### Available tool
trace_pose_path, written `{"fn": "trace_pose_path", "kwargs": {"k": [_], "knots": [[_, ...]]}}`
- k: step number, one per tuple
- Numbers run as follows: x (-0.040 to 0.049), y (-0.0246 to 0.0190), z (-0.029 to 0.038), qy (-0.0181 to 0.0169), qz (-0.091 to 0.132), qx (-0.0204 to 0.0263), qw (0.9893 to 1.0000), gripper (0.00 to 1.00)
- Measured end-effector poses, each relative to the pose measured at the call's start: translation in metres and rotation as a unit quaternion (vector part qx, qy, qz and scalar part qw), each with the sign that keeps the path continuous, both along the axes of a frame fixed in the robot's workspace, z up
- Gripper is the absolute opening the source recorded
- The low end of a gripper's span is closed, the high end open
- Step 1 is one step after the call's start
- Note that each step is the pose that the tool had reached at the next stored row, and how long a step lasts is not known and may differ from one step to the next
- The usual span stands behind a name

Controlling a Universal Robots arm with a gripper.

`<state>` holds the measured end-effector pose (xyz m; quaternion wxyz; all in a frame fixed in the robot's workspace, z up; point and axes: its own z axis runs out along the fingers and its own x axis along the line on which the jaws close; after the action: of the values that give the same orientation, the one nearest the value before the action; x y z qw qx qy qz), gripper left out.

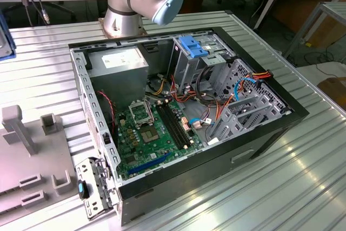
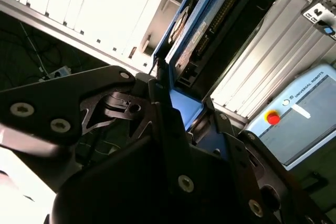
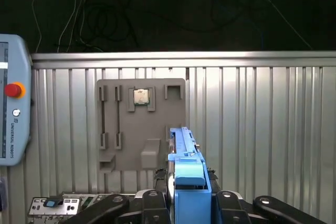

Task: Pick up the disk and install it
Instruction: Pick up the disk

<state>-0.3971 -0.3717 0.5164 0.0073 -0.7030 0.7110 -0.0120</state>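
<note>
Surface: ribbed metal table [image 1: 303,177], open computer case [image 1: 178,112] centre of the exterior view.
Gripper: gripper [image 3: 189,203] over the table.
Jaws: clamped narrowly on the disk [image 3: 185,150], held edge-on between them in both wrist views.

A ribbed silver aluminium table [image 1: 303,187] bears an open black desktop computer case [image 1: 270,136] lying on its side. At the exterior view's left lies a flat grey slotted fixture plate [image 1: 21,171].
</note>
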Motion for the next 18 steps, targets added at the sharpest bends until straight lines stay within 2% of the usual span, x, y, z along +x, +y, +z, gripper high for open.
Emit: {"fn": "trace_pose_path", "kwargs": {"k": [1,2,7,8,14,15,16,18], "knots": [[0.0046,0.0,-0.0005,-0.0001,0.0,0.0,1.0,0.37],[0.0178,0.0,-0.0015,0.0,0.0,0.0,1.0,0.37],[0.0512,-0.0002,-0.0032,-0.0001,0.0,0.0,1.0,0.37],[0.0626,-0.0004,-0.0037,0.0,0.0,0.0,1.0,0.37],[0.0903,-0.001,-0.005,-0.0001,0.0,0.0,1.0,0.37],[0.1023,-0.0017,-0.0053,0.0002,0.0,0.0,1.0,0.37],[0.1178,-0.0021,-0.0055,0.0002,0.0,0.0,1.0,0.37],[0.1358,-0.0021,-0.0059,0.0003,0.0,0.0,1.0,0.37]]}}
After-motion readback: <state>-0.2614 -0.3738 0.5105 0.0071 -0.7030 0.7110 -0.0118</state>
